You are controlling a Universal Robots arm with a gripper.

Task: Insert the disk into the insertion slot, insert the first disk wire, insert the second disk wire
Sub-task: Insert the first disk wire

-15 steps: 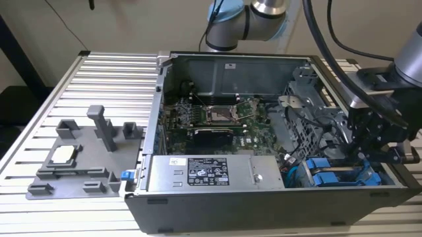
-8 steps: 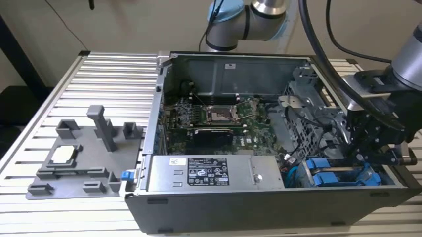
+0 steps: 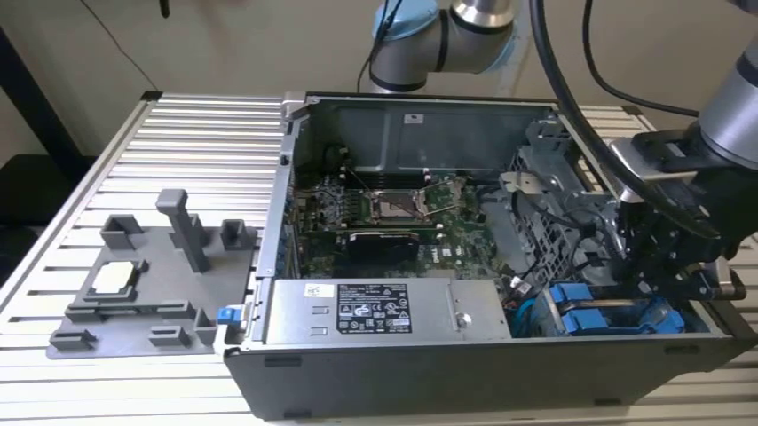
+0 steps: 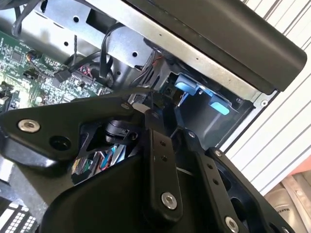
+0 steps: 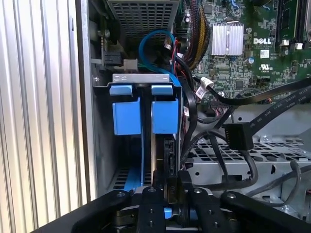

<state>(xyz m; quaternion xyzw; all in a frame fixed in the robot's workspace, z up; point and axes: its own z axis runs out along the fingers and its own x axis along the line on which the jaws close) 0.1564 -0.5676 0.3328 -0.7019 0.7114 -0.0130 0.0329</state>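
A: At the exterior view's right, gripper (image 3: pixel 649 293) hangs low over the insertion slot (image 3: pixel 598 311).
B: Second wrist view?
A: Gripper near blue tabs (image 4: pixel 187 87); it's gripping something.
B: First wrist view: disk (image 5: pixel 167 153) sits in slot, wire plug (image 5: pixel 238 137) hanging apart. Likely wiring step; needs square alignment.

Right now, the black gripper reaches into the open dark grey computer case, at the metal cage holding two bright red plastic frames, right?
Not quite: the plastic frames are bright blue, not red, as the first wrist view shows. The rest holds: the black gripper is in the dark grey computer case at the metal cage.
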